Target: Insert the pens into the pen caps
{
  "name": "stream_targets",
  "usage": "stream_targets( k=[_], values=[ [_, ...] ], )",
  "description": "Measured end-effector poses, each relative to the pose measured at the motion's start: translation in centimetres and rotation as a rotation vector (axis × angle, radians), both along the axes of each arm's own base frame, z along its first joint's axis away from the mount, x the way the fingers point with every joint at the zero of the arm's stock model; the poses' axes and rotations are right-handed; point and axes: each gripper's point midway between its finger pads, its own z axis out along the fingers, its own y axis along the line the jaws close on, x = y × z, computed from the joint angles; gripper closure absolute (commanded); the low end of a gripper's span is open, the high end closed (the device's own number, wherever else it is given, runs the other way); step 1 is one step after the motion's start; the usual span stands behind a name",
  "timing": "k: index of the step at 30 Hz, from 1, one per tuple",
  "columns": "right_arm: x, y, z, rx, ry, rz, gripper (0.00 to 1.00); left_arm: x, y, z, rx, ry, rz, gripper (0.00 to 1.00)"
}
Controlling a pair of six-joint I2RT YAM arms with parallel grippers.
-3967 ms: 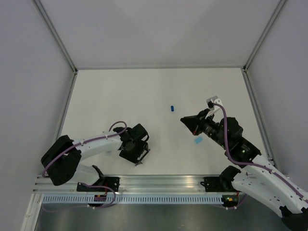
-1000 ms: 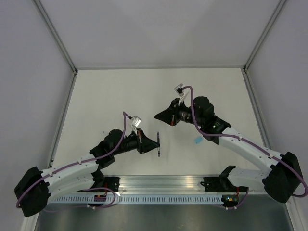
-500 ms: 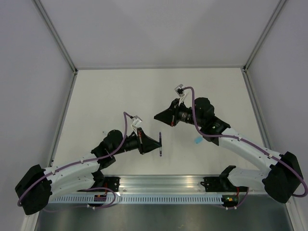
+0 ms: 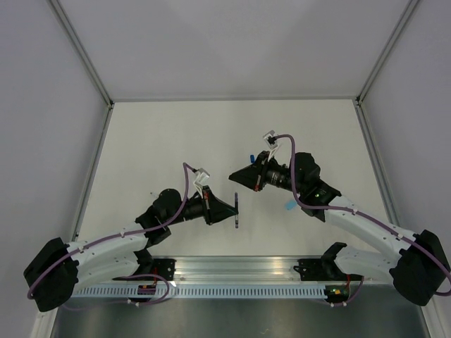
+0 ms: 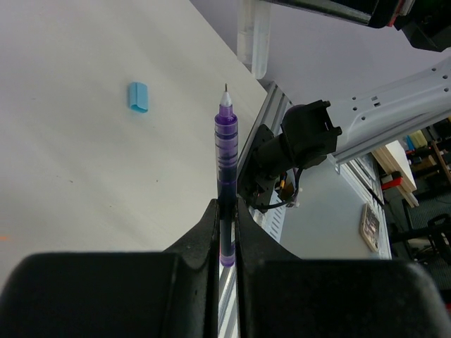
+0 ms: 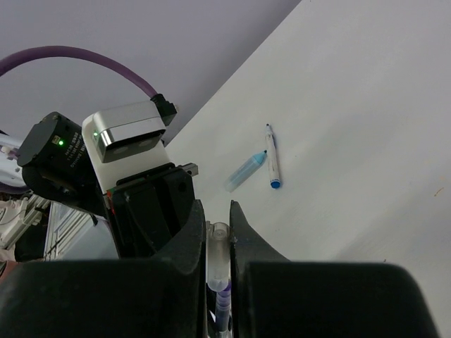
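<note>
My left gripper (image 4: 232,210) (image 5: 225,205) is shut on a dark purple pen (image 5: 226,148) (image 4: 236,210), held above the table with its tip pointing at the right gripper. My right gripper (image 4: 233,176) (image 6: 217,209) is shut on a small pale translucent pen cap (image 6: 218,246). The purple pen's tip (image 6: 223,301) is still short of that cap's open end. A light blue cap (image 4: 289,206) (image 5: 138,97) lies loose on the table under the right arm. A white-barrelled pen (image 6: 272,164) lies flat on the table beyond the left arm.
A pale blue translucent piece (image 6: 246,171) lies beside the white pen. The left wrist camera block (image 6: 131,131) sits close in front of the right gripper. An aluminium rail (image 4: 232,266) runs along the near edge, and grey walls close in the other three sides.
Four seconds ago the left gripper was low near the table and a dark blue cap lay loose. Over the last second the right gripper dipped toward the pen, which edged right.
</note>
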Motion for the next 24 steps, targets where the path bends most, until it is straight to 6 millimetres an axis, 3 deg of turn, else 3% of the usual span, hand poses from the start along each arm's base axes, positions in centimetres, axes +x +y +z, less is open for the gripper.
stream_targets(
  k=[7,24],
  values=[
    [-0.49,-0.15,0.87,0.031,-0.02,0.004,1.0,0.2,-0.3,0.01,-0.007,-0.005,-0.003,0.98],
    [-0.22,-0.23,0.7,0.03,-0.021,-0.015,1.0,0.31,-0.6,0.99,-0.044,-0.036,-0.01,0.98]
  ],
)
